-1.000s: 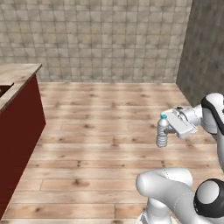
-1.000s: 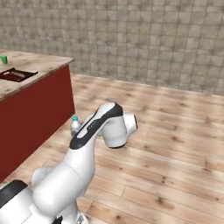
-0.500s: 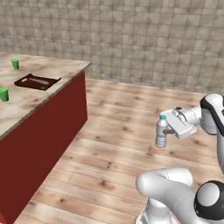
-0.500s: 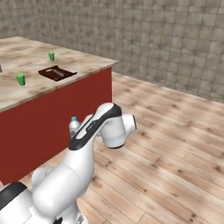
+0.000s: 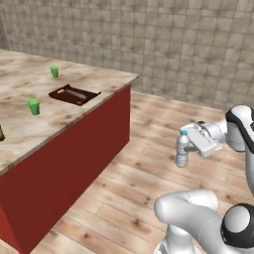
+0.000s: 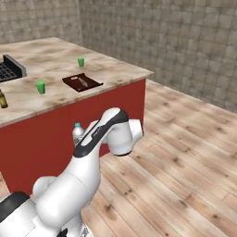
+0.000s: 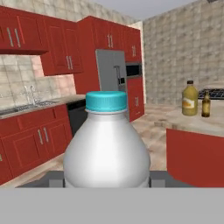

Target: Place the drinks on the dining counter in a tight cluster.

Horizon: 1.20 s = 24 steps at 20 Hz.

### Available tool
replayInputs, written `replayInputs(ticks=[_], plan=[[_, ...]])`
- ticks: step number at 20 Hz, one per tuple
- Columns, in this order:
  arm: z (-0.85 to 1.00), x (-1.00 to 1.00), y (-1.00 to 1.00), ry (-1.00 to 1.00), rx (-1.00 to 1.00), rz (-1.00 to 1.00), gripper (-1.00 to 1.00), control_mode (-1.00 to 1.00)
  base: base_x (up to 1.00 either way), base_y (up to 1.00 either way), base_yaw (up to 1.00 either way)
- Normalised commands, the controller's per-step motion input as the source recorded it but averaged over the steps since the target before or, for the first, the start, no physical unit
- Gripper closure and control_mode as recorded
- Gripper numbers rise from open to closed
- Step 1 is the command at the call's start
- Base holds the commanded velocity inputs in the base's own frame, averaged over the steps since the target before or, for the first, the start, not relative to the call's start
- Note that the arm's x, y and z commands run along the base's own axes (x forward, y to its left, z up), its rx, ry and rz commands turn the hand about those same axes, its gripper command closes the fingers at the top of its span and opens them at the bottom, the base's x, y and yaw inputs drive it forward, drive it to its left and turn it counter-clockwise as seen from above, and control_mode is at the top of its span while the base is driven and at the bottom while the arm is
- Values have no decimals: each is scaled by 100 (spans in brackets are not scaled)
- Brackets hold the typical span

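End effector (image 5: 194, 150) holds the water bottle (image 5: 182, 149) upright for carrying to the desk (image 5: 94, 104) at 9 o'clock, joining juice bottle (image 7: 190, 98) and brown bottle (image 7: 205, 104).

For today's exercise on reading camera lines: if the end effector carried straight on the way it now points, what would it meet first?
The end effector is shut on the water bottle. Beyond the bottle the hand view looks across open floor to the steel fridge among the red cabinets; the fridge seems the first obstacle, though depth is unclear.
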Motion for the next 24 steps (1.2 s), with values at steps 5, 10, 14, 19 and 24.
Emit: replayInputs(ticks=[5, 10, 14, 19, 24], plan=[[0, 0, 0, 0, 0, 0, 100, 100, 77, 2, 36], [0, 0, 0, 0, 0, 0, 100, 100, 82, 0, 33], [0, 0, 0, 0, 0, 0, 100, 100, 77, 0, 43], [0, 0, 0, 0, 0, 0, 100, 100, 67, 0, 51], [0, 0, 0, 0, 0, 0, 100, 100, 57, 5, 52]])
